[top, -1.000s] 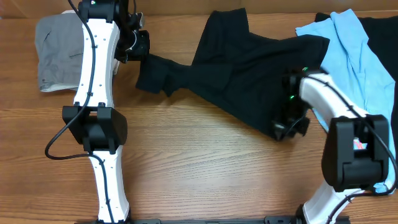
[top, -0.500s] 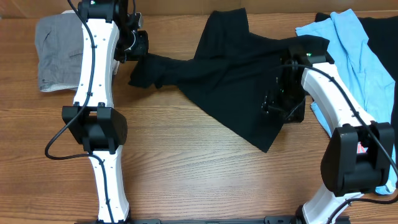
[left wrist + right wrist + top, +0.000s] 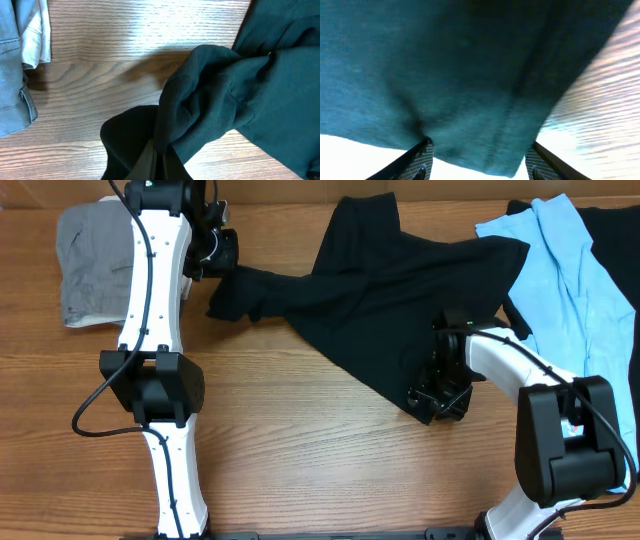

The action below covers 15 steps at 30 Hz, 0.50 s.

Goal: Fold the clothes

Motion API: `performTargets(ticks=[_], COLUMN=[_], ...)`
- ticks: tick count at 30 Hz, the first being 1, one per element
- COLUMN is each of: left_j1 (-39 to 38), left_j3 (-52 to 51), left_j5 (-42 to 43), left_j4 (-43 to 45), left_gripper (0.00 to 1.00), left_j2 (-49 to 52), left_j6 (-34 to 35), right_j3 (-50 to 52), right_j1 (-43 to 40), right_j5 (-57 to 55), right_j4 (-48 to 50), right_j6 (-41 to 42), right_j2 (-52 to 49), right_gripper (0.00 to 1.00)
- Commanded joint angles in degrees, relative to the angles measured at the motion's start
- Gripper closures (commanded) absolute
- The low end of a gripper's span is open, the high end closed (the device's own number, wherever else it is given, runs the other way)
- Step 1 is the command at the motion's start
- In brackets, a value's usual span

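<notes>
— Question one: where does the black T-shirt (image 3: pixel 390 290) lie?
— Spread out and rumpled on the table (image 3: pixel 320 470). It runs from the left pincer (image 3: pixel 222 258) at one sleeve to the right pincer (image 3: pixel 430 398) at its near lower corner. Most of the cloth sits between the two pincers, on the far side of the right one.
— What has the left pincer got?
— It is clamped tight on the sleeve. In the left wrist view the dark fabric bunches in folds at the fingertips and fans away to their right, with bare wood beyond the bunch.
— And the right pincer?
— Its fingers (image 3: pixel 420 157) stand well apart. The right wrist view is blurred, but it shows the shirt's hemmed edge hanging across the gap between them, and cloth fills the view beyond the tips. I cannot tell whether either finger touches the fabric, and they have no hold on it.
— The other clothes?
— The light blue tee (image 3: pixel 565 260) lies heaped to the right of the right pincer and farther from the robot, just beside the black T-shirt's bottom hem. A second black garment (image 3: pixel 615 240) lies beneath and beyond the tee, at the table's far right corner.
— Anything else?
— Grey trousers (image 3: pixel 85 260) lie in a folded pile to the left of the left pincer, close by its arm.
</notes>
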State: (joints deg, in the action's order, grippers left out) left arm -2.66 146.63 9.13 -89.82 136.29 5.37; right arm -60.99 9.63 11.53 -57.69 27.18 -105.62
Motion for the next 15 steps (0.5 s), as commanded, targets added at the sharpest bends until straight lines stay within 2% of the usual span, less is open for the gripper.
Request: performTargets(ticks=[1, 3, 5, 8, 11, 15], left_j1=[-0.5, -0.5, -0.5, -0.5, -0.5, -0.5], left_j3=[0.8, 0.8, 0.8, 0.8, 0.9, 2.6], left_j5=[-0.7, -0.7, -0.7, -0.7, -0.3, 0.2], left_j4=[-0.3, -0.6, -1.0, -1.3, -2.6, -6.8], left_gripper=[0.96, 0.96, 0.96, 0.96, 0.96, 0.92], left_j2=[-1.4, -1.4, -1.4, -1.4, -1.4, -1.4], left_j6=[-1.7, -1.7, -1.7, -1.7, -1.8, -2.2], right_j3=[2.6, 3.2, 3.8, 4.0, 4.0, 4.0], right_j1=[2.3, 3.1, 3.6, 3.5, 2.9, 2.2], right_j5=[0.9, -0.7, -2.6, -4.6, -4.9, -5.1], right_j4=[3.6, 4.4, 4.6, 4.5, 4.5, 4.1], right_j6=[2.6, 4.7, 7.1, 8.7, 8.7, 8.4], right_j2=[-1.7, -1.7, -1.7, -1.7, -1.7, -1.7], right_gripper=[0.41, 0.46, 0.57, 0.84, 0.93, 0.96])
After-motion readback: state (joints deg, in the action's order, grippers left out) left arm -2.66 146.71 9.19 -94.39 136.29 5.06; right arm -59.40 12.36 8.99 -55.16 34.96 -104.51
